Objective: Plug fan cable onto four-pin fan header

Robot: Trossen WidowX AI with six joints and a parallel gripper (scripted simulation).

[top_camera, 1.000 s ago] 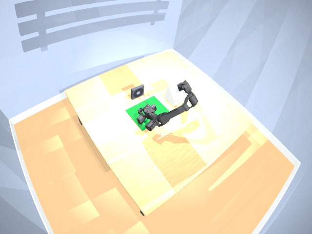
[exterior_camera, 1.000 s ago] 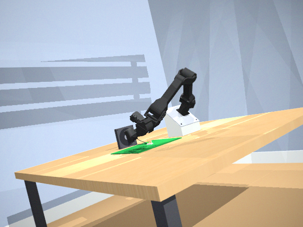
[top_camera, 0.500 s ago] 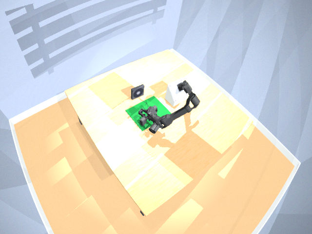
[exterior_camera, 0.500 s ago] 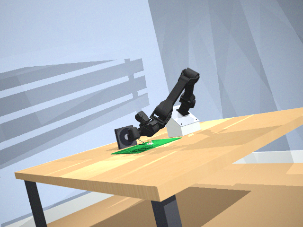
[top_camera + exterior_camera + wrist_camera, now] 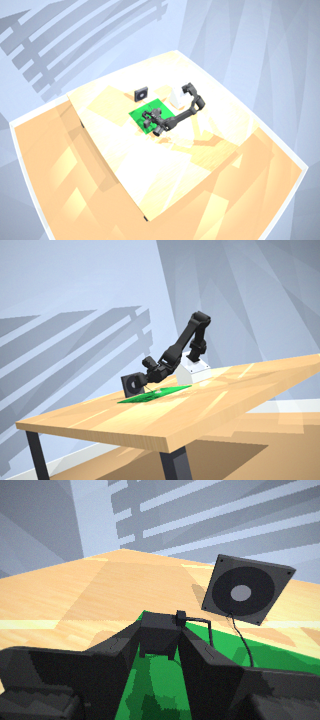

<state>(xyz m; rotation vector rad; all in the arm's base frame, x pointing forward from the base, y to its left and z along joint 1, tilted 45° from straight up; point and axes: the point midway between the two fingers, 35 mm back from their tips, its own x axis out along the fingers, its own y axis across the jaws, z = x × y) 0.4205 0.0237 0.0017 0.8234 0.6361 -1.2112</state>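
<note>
Top view: my claw [image 5: 145,119] [image 5: 141,381] [image 5: 159,627] is above the green board [image 5: 160,106] [image 5: 178,388] [image 5: 156,680]. The fan [image 5: 141,94] [image 5: 127,386] [image 5: 243,589] stands upright on the surface [image 5: 160,165] [image 5: 103,420] [image 5: 100,592], just beyond the board's edge and near my claw. My arm [image 5: 184,117] [image 5: 186,335] reaches back from the claw to a white base [image 5: 177,102] [image 5: 186,378], which is well apart from the claw on the same surface. The plug is too small to tell here.

Exterior view: my claw is raised over the board and tilted, apart from it. The fan is behind the claw, partly hidden by it. The pale four-pin header [image 5: 158,391] stands on the board, below my claw and to one side of it, its pins upright and exposed. The plug is not on it. A thin dark cable [image 5: 148,388] shows beneath the claw.

Wrist view: my claw is closed on the black plug [image 5: 160,630], held between the fingertips above the board. A dark lead leaves a small block at the plug's upper corner and bends down beside one finger. The fan is ahead of the claw and off to one side, with a lead running from its lower edge.
</note>
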